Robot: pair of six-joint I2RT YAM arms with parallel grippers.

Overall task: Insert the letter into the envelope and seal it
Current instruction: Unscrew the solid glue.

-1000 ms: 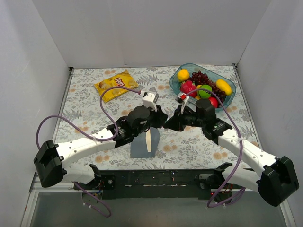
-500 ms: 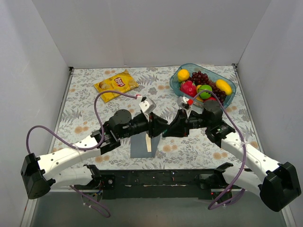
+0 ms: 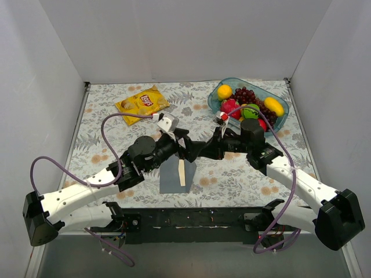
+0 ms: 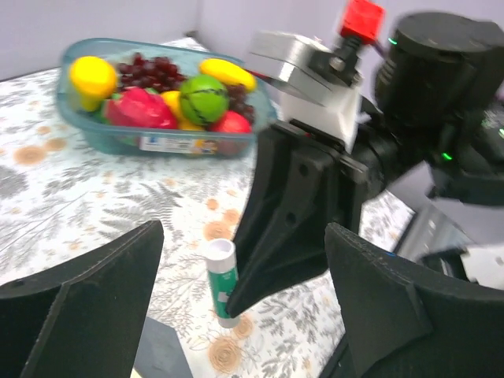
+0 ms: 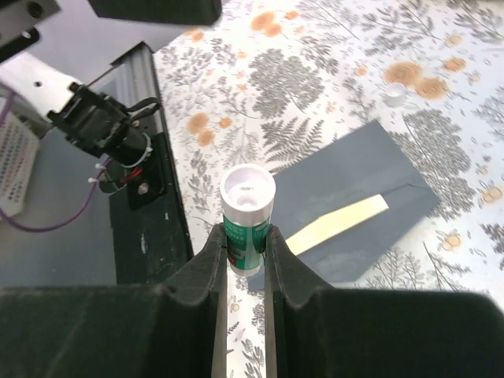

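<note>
Slate-grey envelope (image 3: 171, 180) flat on table (image 3: 232, 182), front-centre, flap open; cream letter (image 3: 181, 172) tucked inside, only narrow strip showing.

One envelope (image 3: 168, 180), one letter (image 3: 181, 172), one glue stick (image 5: 246, 214), one crisp bag (image 3: 142, 103).

The yellow crisp bag (image 3: 142, 103) on the tabletop (image 3: 226, 179) bears a red Lay's logo; print on the fruit tub (image 4: 83, 135)'s white label (image 4: 169, 144) and the glue stick (image 5: 247, 206) is too blurred to read
</note>
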